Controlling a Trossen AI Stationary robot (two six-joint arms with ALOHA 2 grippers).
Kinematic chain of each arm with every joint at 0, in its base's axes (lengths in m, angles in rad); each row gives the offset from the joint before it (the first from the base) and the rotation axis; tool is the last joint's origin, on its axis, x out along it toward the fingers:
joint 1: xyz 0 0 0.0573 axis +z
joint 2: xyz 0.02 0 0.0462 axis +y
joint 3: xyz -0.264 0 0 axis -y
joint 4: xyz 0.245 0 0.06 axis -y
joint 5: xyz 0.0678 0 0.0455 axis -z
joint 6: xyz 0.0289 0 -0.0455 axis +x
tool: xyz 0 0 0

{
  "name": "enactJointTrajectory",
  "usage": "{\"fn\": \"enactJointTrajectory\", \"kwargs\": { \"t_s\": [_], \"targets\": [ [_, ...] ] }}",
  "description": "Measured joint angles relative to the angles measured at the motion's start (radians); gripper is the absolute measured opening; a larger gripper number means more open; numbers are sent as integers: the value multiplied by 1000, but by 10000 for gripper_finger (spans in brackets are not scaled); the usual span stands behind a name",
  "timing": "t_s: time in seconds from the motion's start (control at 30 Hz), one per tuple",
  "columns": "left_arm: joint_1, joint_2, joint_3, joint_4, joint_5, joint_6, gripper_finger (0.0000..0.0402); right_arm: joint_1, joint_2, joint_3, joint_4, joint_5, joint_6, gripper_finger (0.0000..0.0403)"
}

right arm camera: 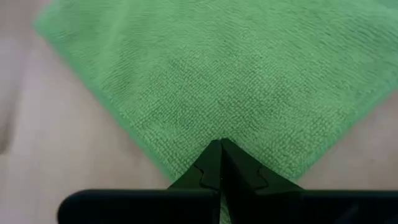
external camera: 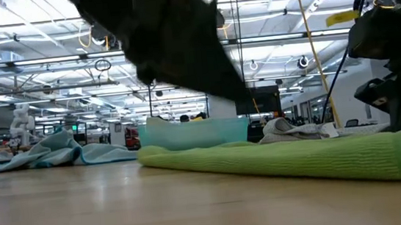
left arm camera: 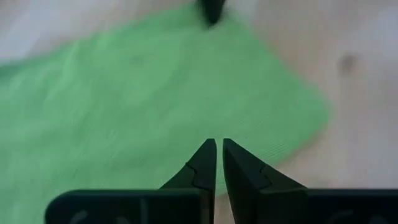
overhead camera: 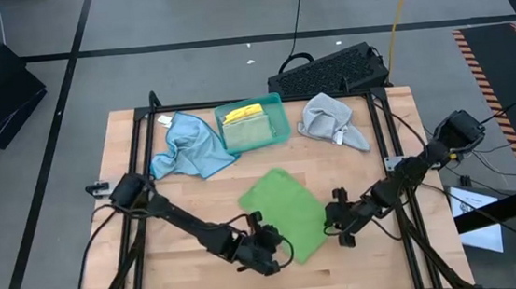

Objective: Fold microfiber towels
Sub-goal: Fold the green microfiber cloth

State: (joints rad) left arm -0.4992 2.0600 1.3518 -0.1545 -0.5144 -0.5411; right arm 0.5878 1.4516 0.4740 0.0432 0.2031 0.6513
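A light blue towel (overhead camera: pixel 186 149) lies crumpled far left on the bench (overhead camera: pixel 138 267). The left gripper (overhead camera: pixel 269 248), nearly closed and empty, hovers at the flat green towel's (overhead camera: pixel 287 209) near edge. The right gripper (overhead camera: pixel 332 220), closed, meets its right edge.

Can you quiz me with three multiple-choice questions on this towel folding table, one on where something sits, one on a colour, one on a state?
1. Where is the yellow towel?
A. in the teal tray
B. on the floor
C. under the keyboard

2. What colour is the towel between the two grippers?
A. grey
B. green
C. light blue

3. How do the right gripper fingers stand?
A. wide open
B. shut
C. out of sight

Key: 1 A, the high view shows it inside the tray. 2 B, the green towel lies flat between the left gripper and the right one. 3 B, the right wrist view shows the fingers meeting at the towel's edge.
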Motion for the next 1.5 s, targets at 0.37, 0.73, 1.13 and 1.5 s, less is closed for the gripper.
{"fn": "enactJointTrajectory", "kwargs": {
  "t_s": [0.37,0.73,1.13,1.5],
  "targets": [
    [95,76,-3,-183,14,-30,31,76,10,-95,290,-11,201,2],
    [154,40,-18,-161,100,204,30,94,-79,-97,296,22,109,2],
    [-3,-28,28,12,96,329,31,102,-213,-127,245,32,-44,2],
    [-103,-17,30,110,-40,375,99,102,-215,-219,368,62,-10,2]
  ]
}}
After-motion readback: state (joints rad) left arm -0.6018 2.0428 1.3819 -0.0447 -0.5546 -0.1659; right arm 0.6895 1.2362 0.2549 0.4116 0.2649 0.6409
